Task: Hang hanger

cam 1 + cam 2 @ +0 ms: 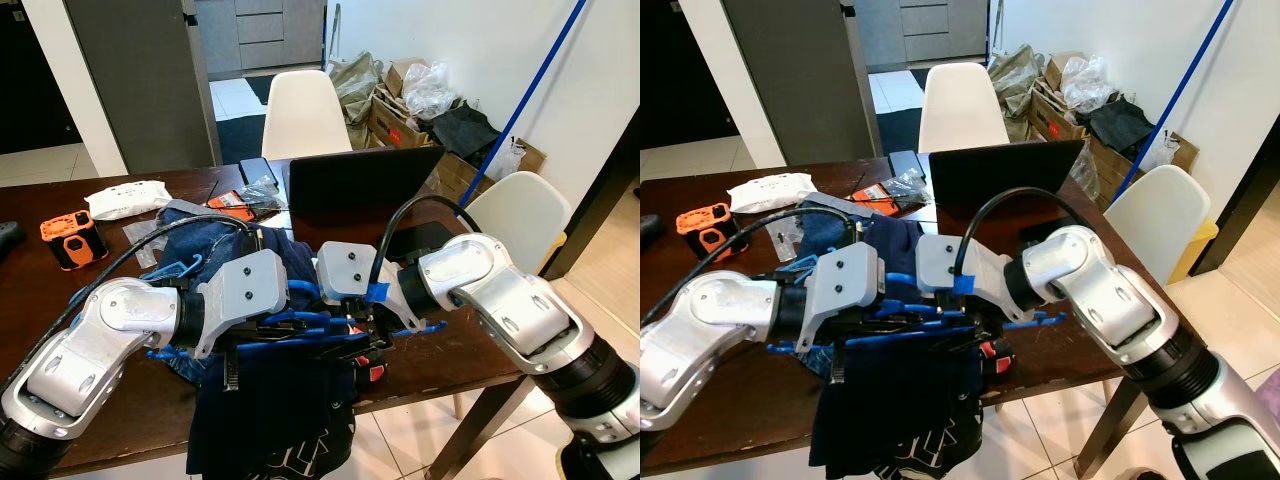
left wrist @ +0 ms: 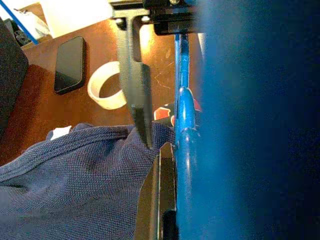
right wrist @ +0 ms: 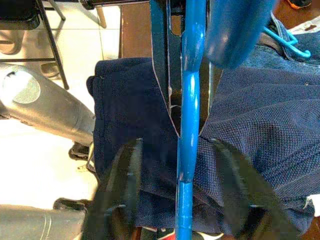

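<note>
Blue plastic hanger point(image 3: 189, 125), light and stiff, sits between our right gripper's point(image 3: 175, 190) spread fingers, ungripped. Left gripper point(image 2: 150, 150) clamps its bar; shirt point(image 3: 125, 110) droops limp.

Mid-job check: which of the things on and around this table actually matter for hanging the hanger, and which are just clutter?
In play: blue hanger, navy garment, left gripper, right gripper.

Clutter: laptop, orange tool, wipes packet, phone, tape roll, white chairs, boxes.
</note>
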Motion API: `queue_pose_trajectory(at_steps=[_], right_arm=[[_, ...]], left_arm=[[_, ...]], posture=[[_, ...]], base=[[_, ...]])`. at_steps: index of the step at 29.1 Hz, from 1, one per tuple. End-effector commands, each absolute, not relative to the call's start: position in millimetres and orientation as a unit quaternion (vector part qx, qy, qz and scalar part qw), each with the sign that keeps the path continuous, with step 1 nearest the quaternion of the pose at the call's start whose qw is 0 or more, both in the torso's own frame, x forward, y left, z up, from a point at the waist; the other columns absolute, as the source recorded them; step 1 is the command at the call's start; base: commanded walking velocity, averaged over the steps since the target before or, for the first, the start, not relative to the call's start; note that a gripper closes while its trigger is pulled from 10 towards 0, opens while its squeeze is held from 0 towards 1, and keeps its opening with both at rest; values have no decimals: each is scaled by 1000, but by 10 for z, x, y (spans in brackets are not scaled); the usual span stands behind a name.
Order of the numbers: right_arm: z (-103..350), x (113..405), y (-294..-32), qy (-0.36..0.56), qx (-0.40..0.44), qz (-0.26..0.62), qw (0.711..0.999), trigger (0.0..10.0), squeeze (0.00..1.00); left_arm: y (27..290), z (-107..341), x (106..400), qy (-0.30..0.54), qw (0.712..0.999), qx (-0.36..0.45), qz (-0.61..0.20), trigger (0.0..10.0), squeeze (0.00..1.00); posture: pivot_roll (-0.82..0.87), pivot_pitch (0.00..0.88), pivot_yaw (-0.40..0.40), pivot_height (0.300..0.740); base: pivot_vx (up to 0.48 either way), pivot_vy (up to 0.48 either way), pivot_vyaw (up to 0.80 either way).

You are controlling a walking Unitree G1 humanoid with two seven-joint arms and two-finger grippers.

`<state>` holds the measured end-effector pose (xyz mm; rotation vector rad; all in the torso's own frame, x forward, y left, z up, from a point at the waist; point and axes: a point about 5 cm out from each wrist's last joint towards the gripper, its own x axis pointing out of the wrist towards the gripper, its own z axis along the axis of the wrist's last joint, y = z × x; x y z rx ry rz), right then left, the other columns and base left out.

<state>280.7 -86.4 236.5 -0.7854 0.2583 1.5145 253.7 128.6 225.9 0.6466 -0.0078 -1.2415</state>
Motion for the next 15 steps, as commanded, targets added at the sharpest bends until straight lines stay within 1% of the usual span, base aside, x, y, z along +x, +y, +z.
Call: queue_pose_trajectory(at_steps=[1, 15], right_arm=[[2323, 2807, -839, 122, -346, 668, 647, 0, 0], [2326, 2836, -843, 122, -350, 661, 653, 0, 0]], left_arm=[[1239, 2309, 2505, -21, 756, 303, -580, 10000, 0], [1234, 2322, 2480, -22, 751, 305, -586, 10000, 0]], posture=[[35, 0, 21, 740], [31, 0, 22, 740]], base=[[0, 0, 0], [0, 0, 0]])
